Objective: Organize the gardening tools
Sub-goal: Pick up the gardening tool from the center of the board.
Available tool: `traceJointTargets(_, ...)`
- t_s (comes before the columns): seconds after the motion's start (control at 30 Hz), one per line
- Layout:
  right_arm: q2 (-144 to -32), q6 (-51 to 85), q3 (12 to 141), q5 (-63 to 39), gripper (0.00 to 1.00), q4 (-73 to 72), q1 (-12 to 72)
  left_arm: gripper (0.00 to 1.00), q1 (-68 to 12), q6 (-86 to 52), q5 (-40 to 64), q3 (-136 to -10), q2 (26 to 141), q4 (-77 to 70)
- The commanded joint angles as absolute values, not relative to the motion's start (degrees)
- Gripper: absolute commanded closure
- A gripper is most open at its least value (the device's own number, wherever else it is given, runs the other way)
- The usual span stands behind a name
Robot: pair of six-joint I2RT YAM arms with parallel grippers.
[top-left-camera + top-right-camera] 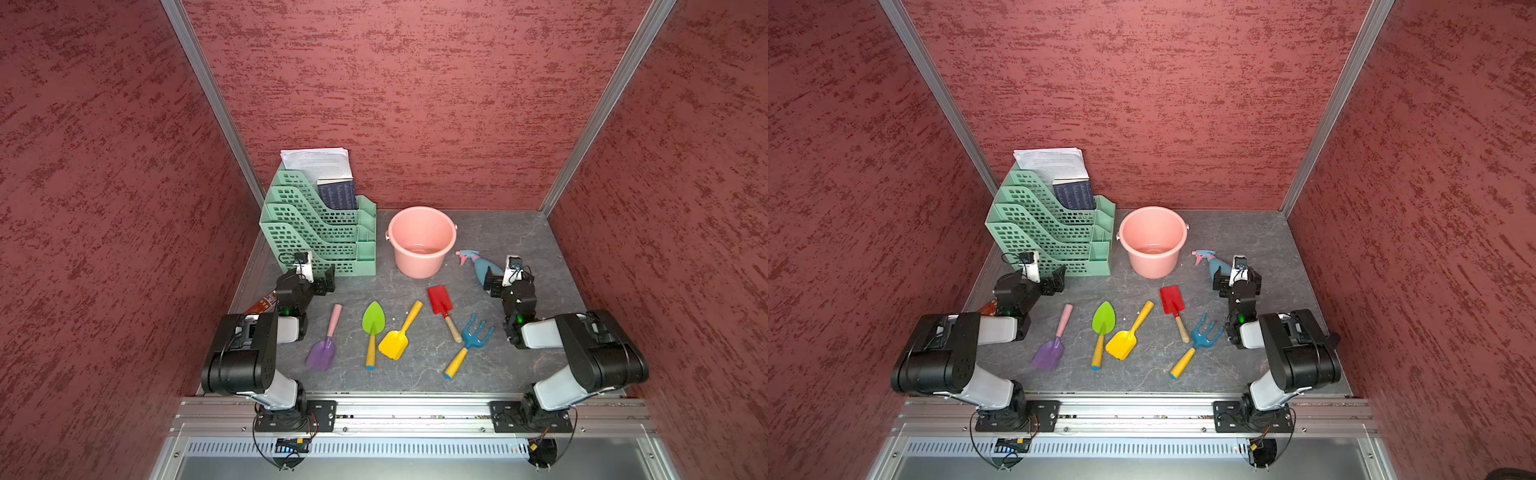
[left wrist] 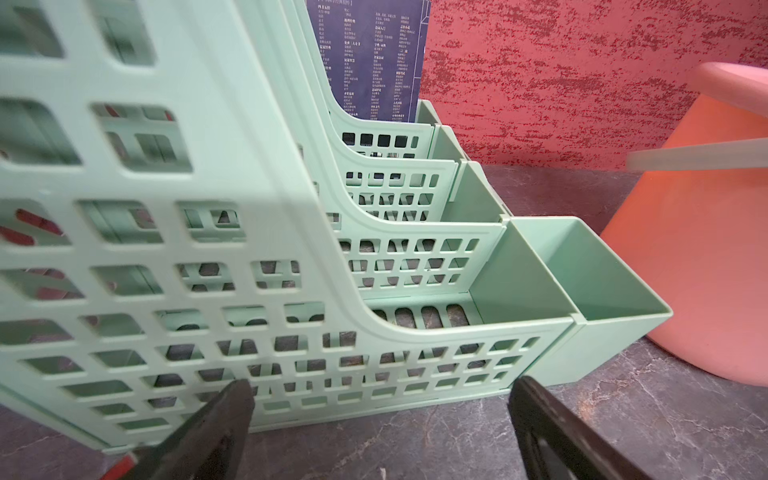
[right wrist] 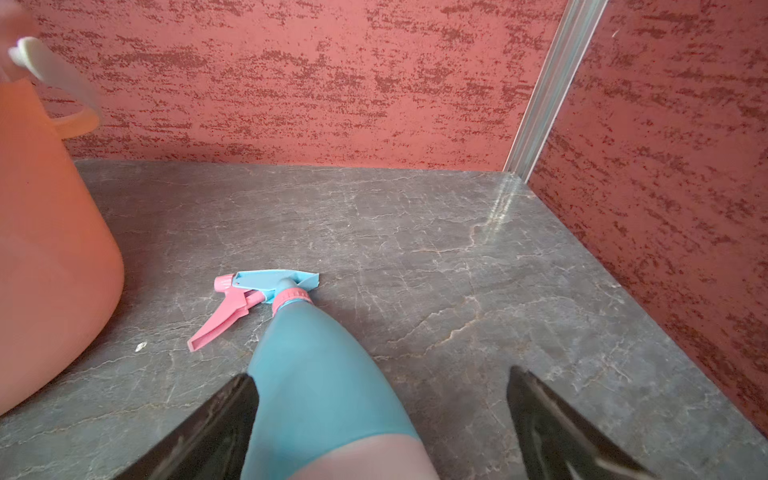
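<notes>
Five tools: none stowed yet; all lie loose on the counter (image 1: 498,241), so the whole job is ahead.
Near row: purple scoop (image 1: 322,355), green leaf trowel (image 1: 372,322), yellow scoop (image 1: 394,343), blue fork (image 1: 471,338) and red spade (image 1: 439,301), side by side.
My left end effector (image 2: 380,384): jaws wide, empty, close before the green rack (image 1: 316,237).
My right end effector (image 3: 382,374): jaws wide; the spray bottle (image 3: 316,374) lies on its side, base between them, not pinched.
Beyond: pink bucket (image 1: 419,262), upright with nothing in it, which I judge the likely bin.
In the way: the rack crowds my left arm. A reddish packet (image 1: 264,305) lies half under that arm, too hidden to name.
</notes>
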State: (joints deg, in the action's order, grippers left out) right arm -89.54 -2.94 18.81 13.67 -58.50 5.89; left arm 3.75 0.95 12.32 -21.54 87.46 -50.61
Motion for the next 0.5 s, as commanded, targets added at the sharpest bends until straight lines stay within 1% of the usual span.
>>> traceJointTargets(0.0, -89.4, -2.2, 19.7, 12.7, 0.02, -58.4, 5.5, 0.00, 3.9, 1.6, 12.4, -21.2, 87.8, -51.8)
traceJointTargets(0.27, -89.4, -2.1, 20.0, 12.4, 0.02, -57.9, 5.4, 0.00, 3.8, 1.6, 12.5, -21.3, 87.8, -51.8)
traceJointTargets(0.47, -89.2, -1.7, 20.8, 10.2, 0.02, -55.9, 4.5, 0.00, 3.8, 1.7, 12.5, -21.4, 87.8, -51.4)
